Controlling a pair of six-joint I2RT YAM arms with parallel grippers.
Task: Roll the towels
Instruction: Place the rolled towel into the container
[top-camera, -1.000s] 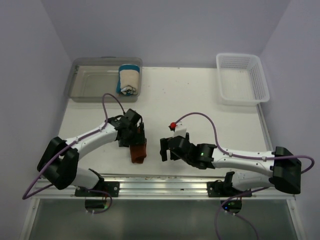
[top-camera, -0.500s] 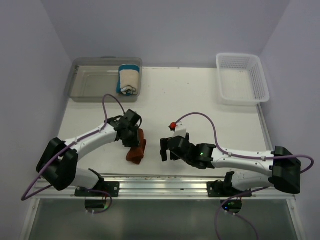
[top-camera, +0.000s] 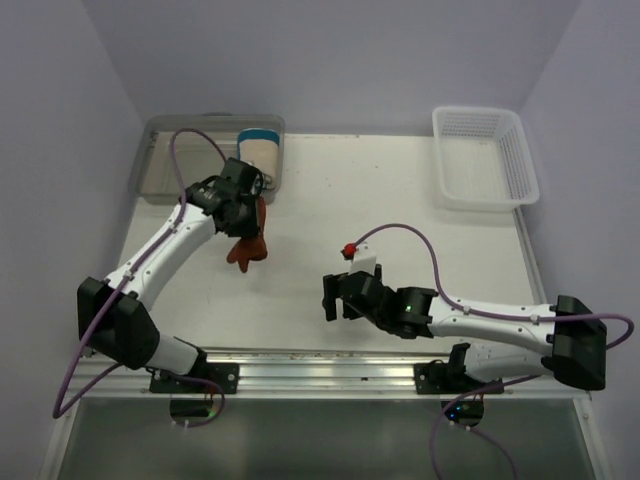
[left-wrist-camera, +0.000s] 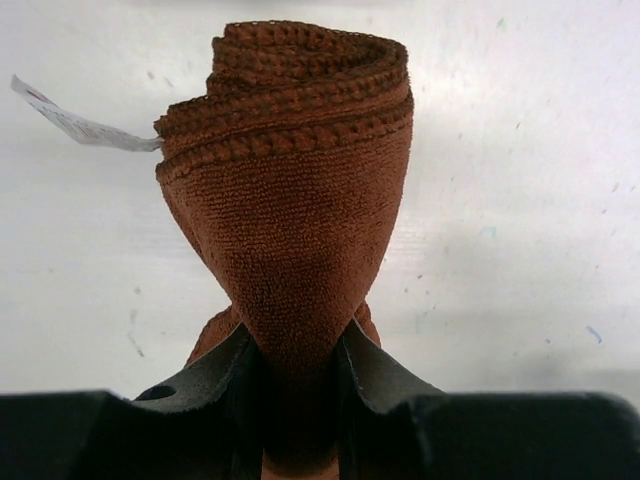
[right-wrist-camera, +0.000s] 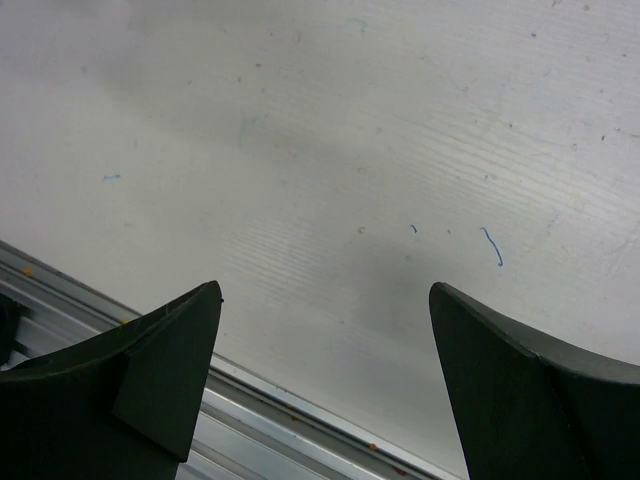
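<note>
The rolled rust-brown towel (top-camera: 246, 247) hangs above the table, pinched at its middle by my left gripper (top-camera: 245, 225), which is shut on it. In the left wrist view the same roll (left-wrist-camera: 290, 190) bulges out beyond the gripper (left-wrist-camera: 297, 350), a white tag sticking out at its left. The cream towel with blue edges (top-camera: 259, 158) lies rolled in the right end of the clear plastic bin (top-camera: 180, 170), just beyond the left gripper. Low over the table's near middle, my right gripper (top-camera: 327, 298) is open and empty; the right wrist view shows this gripper (right-wrist-camera: 325, 300) over bare table.
A white mesh basket (top-camera: 485, 155) stands at the back right corner. A metal rail (top-camera: 330, 360) runs along the table's near edge, also seen below the right fingers (right-wrist-camera: 180, 360) as a rail (right-wrist-camera: 260, 420). Purple walls close the left, back and right sides.
My left gripper shut on the brown towel roll near the front edge, lifted it and carried it back and left toward the clear bin. The right arm has barely moved.
</note>
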